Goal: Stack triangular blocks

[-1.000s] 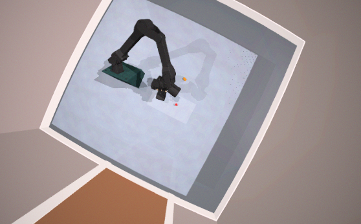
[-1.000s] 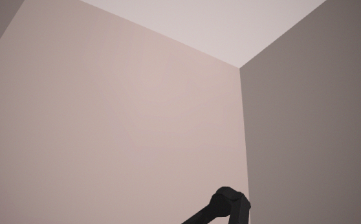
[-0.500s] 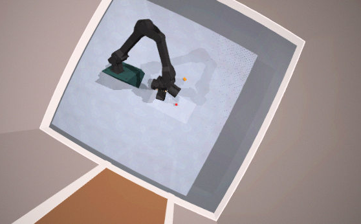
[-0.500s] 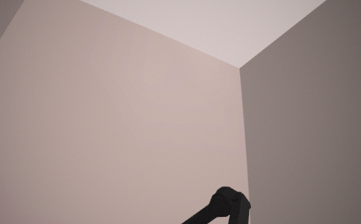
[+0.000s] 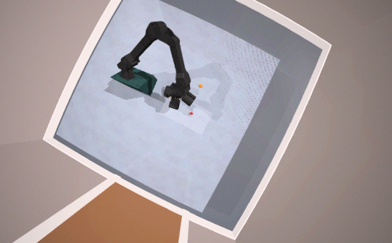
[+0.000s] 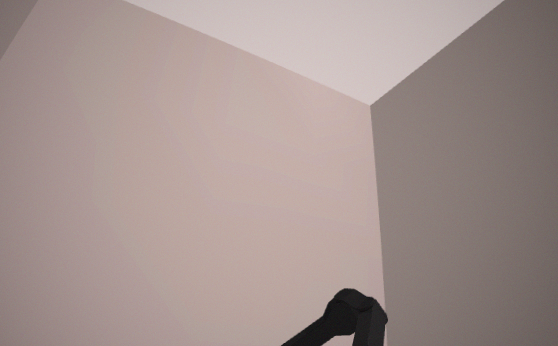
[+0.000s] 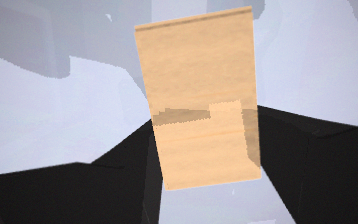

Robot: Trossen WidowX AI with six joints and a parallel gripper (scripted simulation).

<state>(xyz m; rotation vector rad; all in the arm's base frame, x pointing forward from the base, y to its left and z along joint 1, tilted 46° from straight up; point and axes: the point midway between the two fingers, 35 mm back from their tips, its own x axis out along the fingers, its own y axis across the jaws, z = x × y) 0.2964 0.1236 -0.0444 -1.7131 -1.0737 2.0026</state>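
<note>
The triangular block [image 7: 202,95], pale tan wood grain, sits clamped between the gripper [image 7: 205,155] fingers, near the middle of the table [image 5: 128,147]. The arm [image 5: 171,46] arches from its green base [image 5: 136,80] toward the far edge, wrist pointing down.

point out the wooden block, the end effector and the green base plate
wooden block [image 7: 202,95], wrist view, its broad tan face
end effector [image 7: 205,165], wrist view, between its black fingers
green base plate [image 5: 140,81], top view, its top surface

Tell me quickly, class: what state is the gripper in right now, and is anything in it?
Gripper: closed on a tan wooden block, held between its black fingers.
</note>
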